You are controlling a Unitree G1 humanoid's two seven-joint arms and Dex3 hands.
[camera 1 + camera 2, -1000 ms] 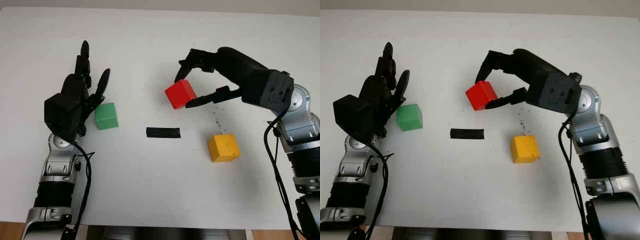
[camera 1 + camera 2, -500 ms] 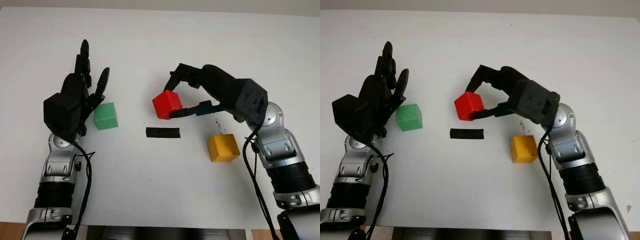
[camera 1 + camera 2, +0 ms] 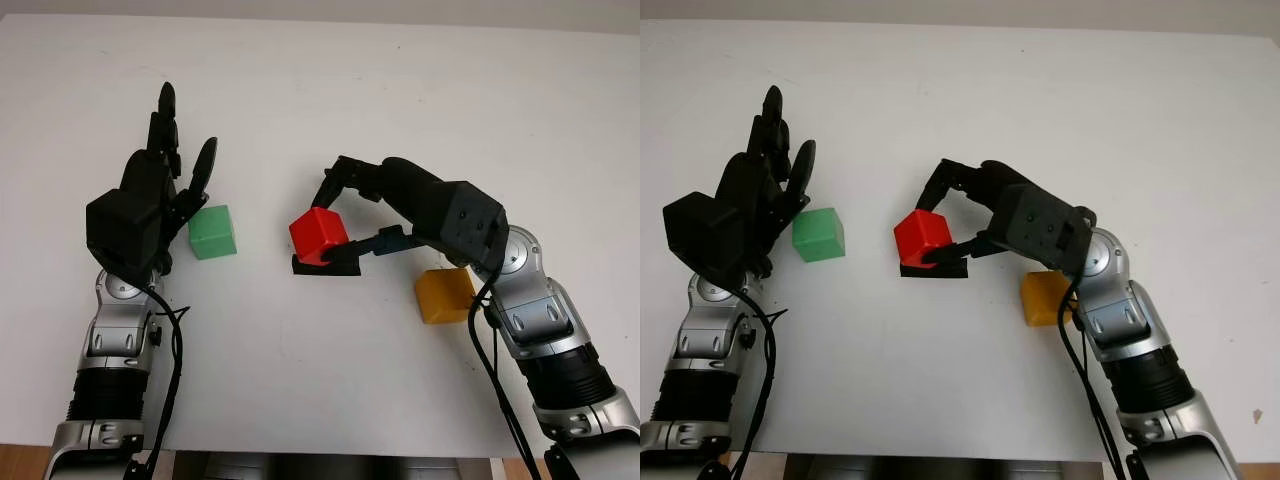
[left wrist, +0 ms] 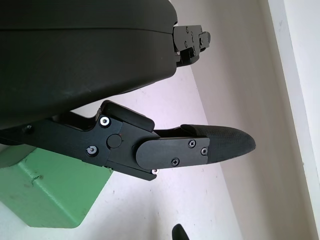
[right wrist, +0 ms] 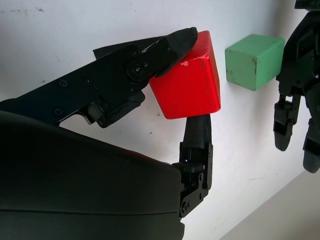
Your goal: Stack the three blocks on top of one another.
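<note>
Your right hand (image 3: 335,225) pinches the red block (image 3: 319,236) between its fingers (image 5: 172,42), one digit on the near-right face, the others curled over the far side. The block sits tilted, over the black tape strip (image 3: 340,268) at the table's (image 3: 300,380) middle; you cannot tell from these views whether it touches the strip or hangs just above it. In the right wrist view the red block is clamped on two opposite faces, with the green block (image 5: 254,60) beyond it.

Your left hand (image 3: 150,205) is open, holding nothing, just beside the green block (image 3: 212,232) on its left, fingers pointing away from you. The left wrist view shows the green block (image 4: 47,192) close under the hand's shell; contact not clear.

The yellow block (image 3: 444,295) lies on the table right of the strip, partly hidden behind your right forearm. Green and red are apart; red and yellow are apart. Nothing is stacked yet.
</note>
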